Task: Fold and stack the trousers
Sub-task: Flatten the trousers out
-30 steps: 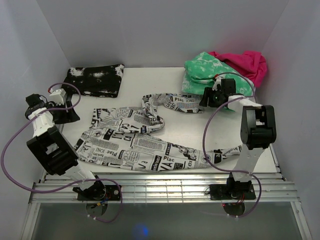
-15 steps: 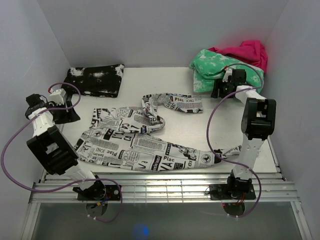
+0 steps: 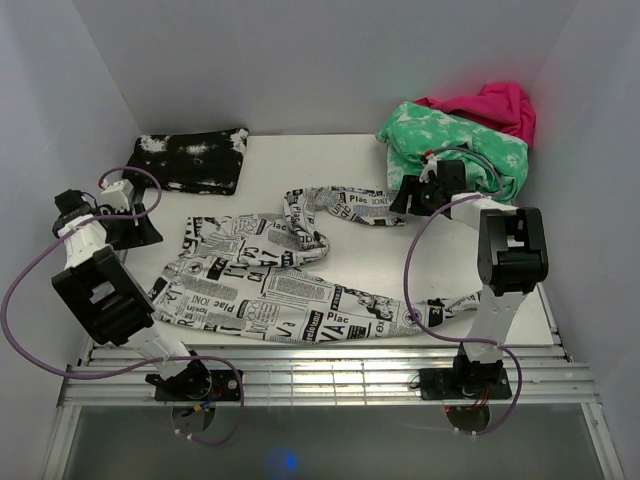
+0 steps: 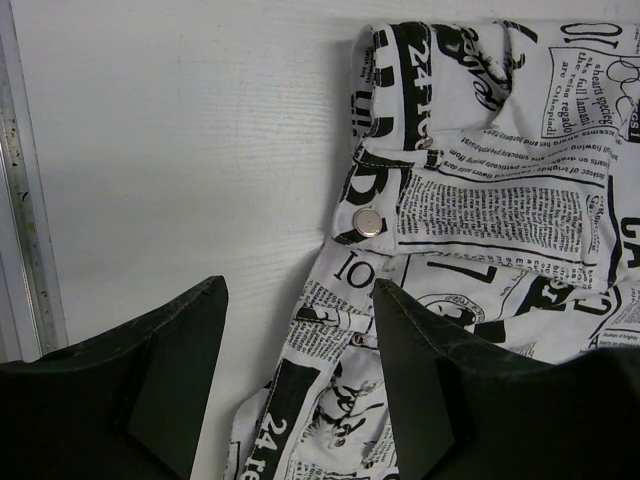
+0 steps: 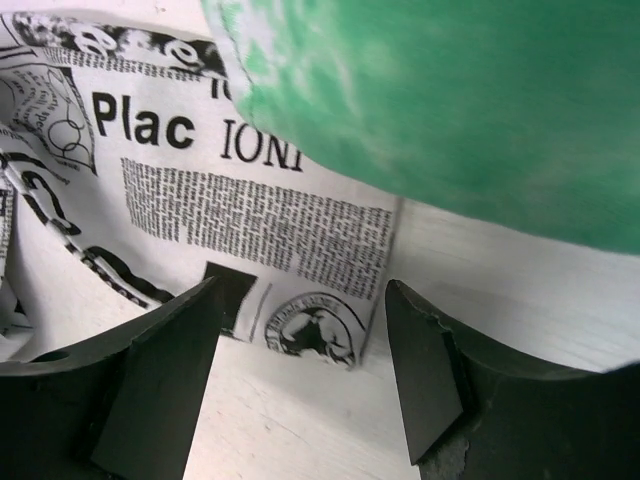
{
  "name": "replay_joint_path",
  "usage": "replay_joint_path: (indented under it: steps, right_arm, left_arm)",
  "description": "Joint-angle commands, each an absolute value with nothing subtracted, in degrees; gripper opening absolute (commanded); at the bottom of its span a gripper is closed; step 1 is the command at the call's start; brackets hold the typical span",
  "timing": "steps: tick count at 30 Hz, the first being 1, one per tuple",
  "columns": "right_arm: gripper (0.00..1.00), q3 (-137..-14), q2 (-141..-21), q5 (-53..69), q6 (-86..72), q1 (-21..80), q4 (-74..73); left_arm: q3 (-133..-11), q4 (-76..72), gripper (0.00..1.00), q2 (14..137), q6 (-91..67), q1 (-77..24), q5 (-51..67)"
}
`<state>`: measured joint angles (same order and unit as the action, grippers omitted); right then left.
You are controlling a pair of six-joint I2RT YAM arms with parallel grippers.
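Note:
The trousers, white with black newspaper print, lie unfolded and crumpled across the middle of the table. One leg reaches toward the back right, the other runs along the front edge. My left gripper is open at the left, just off the waistband. In the left wrist view the trousers show a metal snap, and cloth lies between the open left gripper fingers, ungripped. My right gripper is open over the far leg's end; in the right wrist view the right gripper straddles the trousers hem without holding it.
A black white-speckled folded garment lies at the back left. A green-and-white garment and a pink one are heaped at the back right; the green garment overlaps the leg end. White walls close three sides; metal slats edge the front.
The right gripper went to the back right against the green garment, which shifted back, then returned left to the leg end. The left arm barely moved.

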<state>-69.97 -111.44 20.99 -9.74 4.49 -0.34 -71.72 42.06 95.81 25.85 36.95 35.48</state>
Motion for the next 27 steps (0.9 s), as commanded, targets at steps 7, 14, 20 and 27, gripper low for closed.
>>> replay_joint_path:
  steps: [7, 14, 20, 27]
  right_arm:
    - [0.54, -69.4, -114.0, 13.6, -10.5, 8.0, 3.3]
    - [0.08, -68.3, -109.3, 13.4, -2.3, 6.7, -3.9]
    - [0.08, -65.6, -101.9, 16.7, 2.4, 3.2, -6.2]
    - [0.08, -66.1, -95.5, 18.2, 8.0, -0.5, -10.6]
  left_arm:
    - [-73.5, 42.5, 0.72, 93.8, 26.6, 36.5, 34.4]
    - [-79.7, 42.7, 0.76, 104.0, 29.7, 28.1, 30.4]
    - [-87.8, 41.0, 0.76, 113.5, 24.8, 23.4, 36.9]
    - [-90.0, 38.9, 0.42, 121.2, 20.7, 20.7, 36.0]
